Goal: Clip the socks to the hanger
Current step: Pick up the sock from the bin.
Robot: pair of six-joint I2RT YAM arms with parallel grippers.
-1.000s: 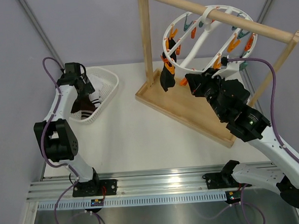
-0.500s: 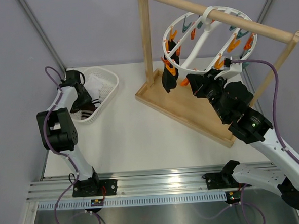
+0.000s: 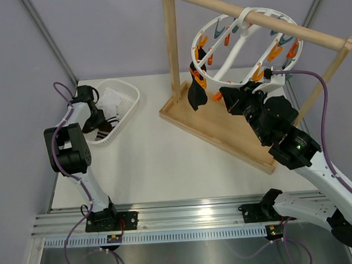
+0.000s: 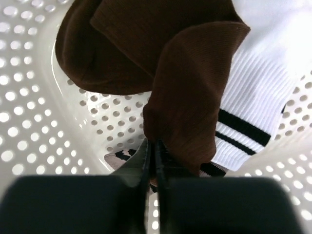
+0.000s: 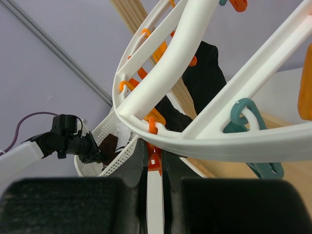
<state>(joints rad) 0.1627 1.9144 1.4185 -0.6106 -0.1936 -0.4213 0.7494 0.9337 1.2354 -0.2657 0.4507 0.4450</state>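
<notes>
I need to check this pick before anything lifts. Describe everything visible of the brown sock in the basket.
The brown sock is dark, finely ribbed knit fabric, limp and folded over itself in rumpled layers. It lies inside the white perforated basket, and its right part is draped over a white sock with black stripes. The left gripper is closed on its lower edge, pinching a fold of the fabric between the fingertips.
</notes>
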